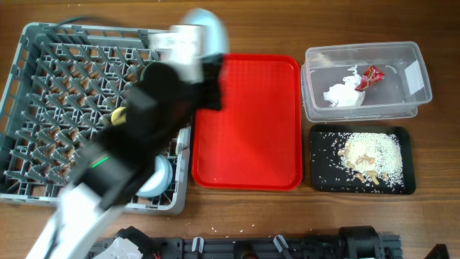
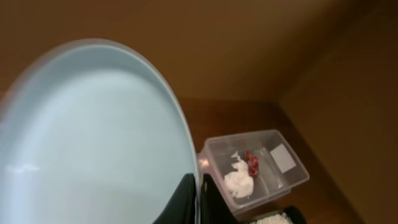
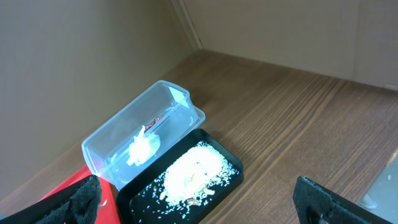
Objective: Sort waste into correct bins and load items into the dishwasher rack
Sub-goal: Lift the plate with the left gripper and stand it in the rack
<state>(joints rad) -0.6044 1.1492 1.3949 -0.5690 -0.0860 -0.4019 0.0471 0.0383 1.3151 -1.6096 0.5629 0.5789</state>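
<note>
Pinching the lower rim of the light blue plate [image 2: 93,143] with the left gripper [image 2: 198,186], fingers pressed together on the edge. Held raised and tilted, filling most of the left half of the left wrist view. Blurred from overhead, above the far right corner of the dishwasher rack [image 1: 43,108], where rack wall meets the flat red tray [image 1: 248,122]. Spanning the rack's right half from the near left: the left arm, hiding many pegs.

Spread wide and gripping nothing: right gripper [image 3: 196,186], hovering over the right end of the wooden table [image 1: 237,216], looking down on both bins.

Just beside the rack's right edge, the red tray, its flat surface open between rack and bins. Narrow gap of wood between tray and bins; a wider strip of table along the near edge.

Clear plastic tub [image 1: 316,108] at the far right, holding a crumpled white napkin [image 1: 343,95] and a red snack wrapper [image 1: 374,74], touching each other. Directly in front, black tray [image 1: 316,158], carrying a heap of beige rice-like crumbs [image 1: 370,151] with loose grains scattered around. Pale round dish [image 1: 158,176] in the rack's near right corner, half hidden under the arm.
</note>
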